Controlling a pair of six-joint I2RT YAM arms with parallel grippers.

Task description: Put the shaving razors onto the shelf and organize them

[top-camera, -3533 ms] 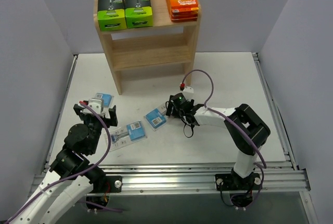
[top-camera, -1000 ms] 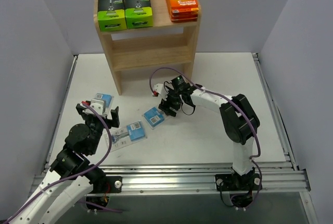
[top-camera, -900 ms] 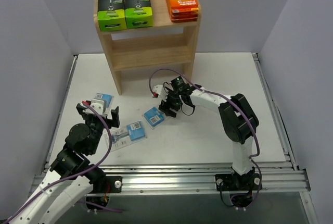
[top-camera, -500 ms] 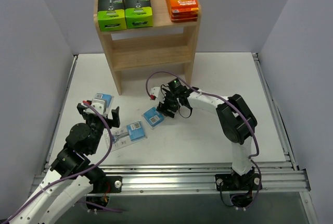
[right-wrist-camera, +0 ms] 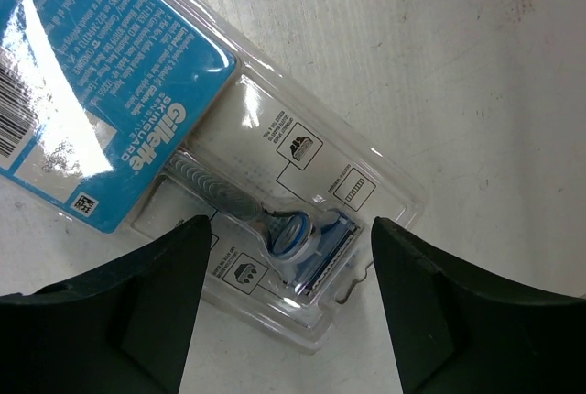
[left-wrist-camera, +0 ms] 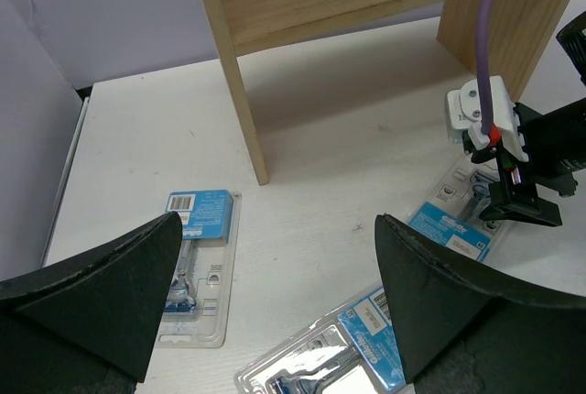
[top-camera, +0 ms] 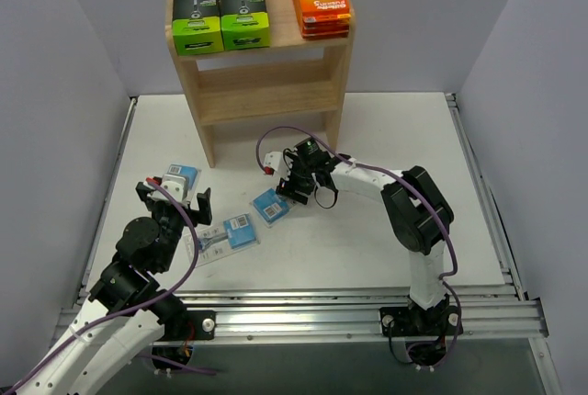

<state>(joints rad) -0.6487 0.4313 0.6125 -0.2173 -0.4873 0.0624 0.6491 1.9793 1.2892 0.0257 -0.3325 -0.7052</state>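
Three clear razor packs with blue cards lie flat on the table [top-camera: 395, 138]. The rightmost razor pack [top-camera: 273, 206] sits directly under the right gripper [top-camera: 292, 186]. In the right wrist view the gripper [right-wrist-camera: 286, 229] straddles the pack's [right-wrist-camera: 183, 128] razor end. Its fingers [right-wrist-camera: 119, 321] stand apart, one at seven o'clock and one at five o'clock of the blue razor head, with the card end running off toward ten o'clock. The jaws are released and not clamped; the pack rests on the table.

From that pack, the second razor pack [top-camera: 234, 231] lies near at eight o'clock. The third razor pack [top-camera: 181, 177] lies farther out at about nine to ten o'clock, just beside the left gripper [top-camera: 173, 195]. The left gripper [left-wrist-camera: 276, 229] is spread wide with nothing between its jaws, and the third pack [left-wrist-camera: 197, 266] shows at its twelve to one o'clock.

At twelve o'clock of the rightmost pack stands one wooden shelf [top-camera: 262, 73]. Its top tier carries two green-and-black boxes [top-camera: 197, 16] side by side. At their three o'clock is one stack of orange boxes [top-camera: 321, 0]; how many are in the stack I cannot tell for sure.
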